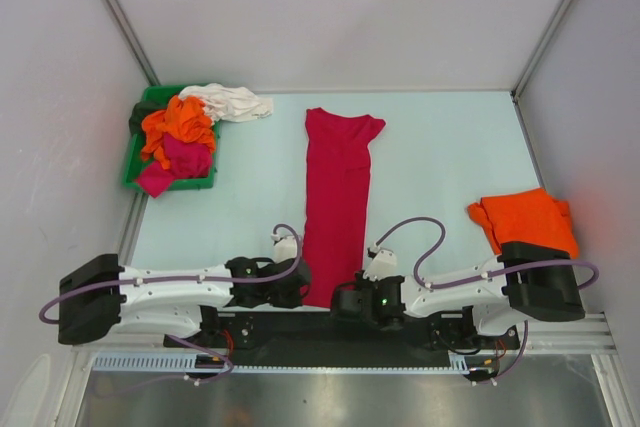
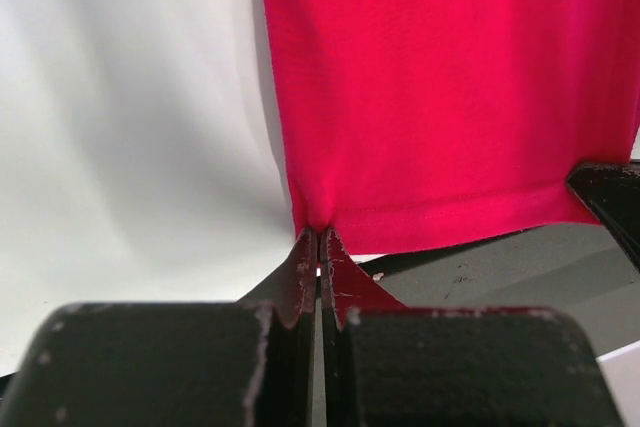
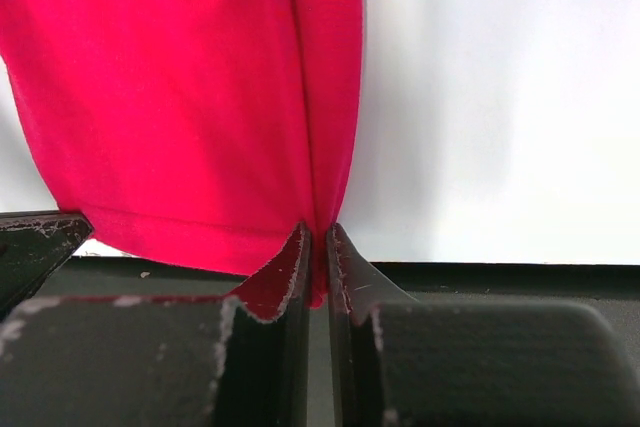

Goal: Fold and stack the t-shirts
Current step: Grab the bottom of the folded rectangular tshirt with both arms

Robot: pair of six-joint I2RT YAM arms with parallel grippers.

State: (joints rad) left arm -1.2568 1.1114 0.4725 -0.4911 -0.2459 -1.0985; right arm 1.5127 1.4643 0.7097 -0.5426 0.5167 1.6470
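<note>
A crimson-red t-shirt (image 1: 337, 197) lies folded into a long narrow strip down the middle of the table, neck end far, hem near the arm bases. My left gripper (image 1: 297, 283) is shut on the hem's left corner (image 2: 318, 232). My right gripper (image 1: 352, 299) is shut on the hem's right corner (image 3: 318, 237), with cloth showing between its fingertips (image 3: 292, 262). A folded orange t-shirt (image 1: 525, 219) lies at the right. More t-shirts sit heaped at the back left: orange (image 1: 180, 122), magenta (image 1: 185, 159), white (image 1: 235, 102) and a dark one (image 1: 140, 115).
The heap fills a green bin (image 1: 196, 184) by the left wall, with the white shirt spilling over its right rim onto the table. Walls close in the table on both sides. A black rail (image 1: 300, 332) runs along the near edge under the hem.
</note>
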